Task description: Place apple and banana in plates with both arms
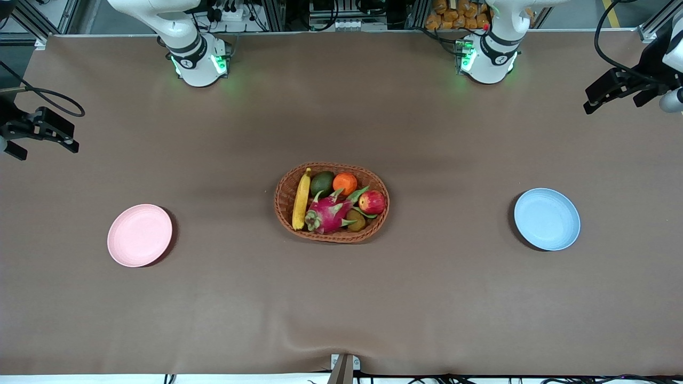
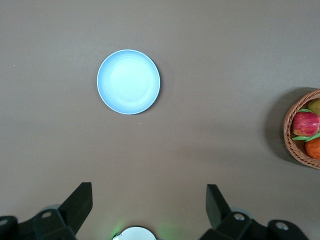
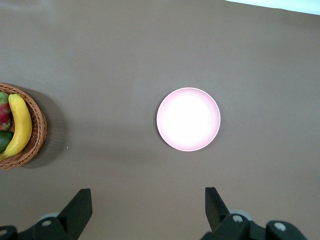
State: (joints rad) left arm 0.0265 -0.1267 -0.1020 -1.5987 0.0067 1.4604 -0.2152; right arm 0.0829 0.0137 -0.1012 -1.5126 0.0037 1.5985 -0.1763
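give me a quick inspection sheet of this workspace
surface: brown table cover, slight wrinkle at the camera-side edge
job's things: apple and banana in the wicker basket; pink plate and blue plate bare
clutter: dragon fruit, orange, avocado, kiwi in basket
grippers: left gripper and right gripper open, holding nothing, waiting at the table's ends
cables: loop by right gripper
surroundings: frame rails, boxes past the bases

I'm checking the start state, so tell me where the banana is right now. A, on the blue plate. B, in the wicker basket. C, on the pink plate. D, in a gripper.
B: the banana lies in the wicker basket with the apple, while the pink plate and blue plate hold nothing.
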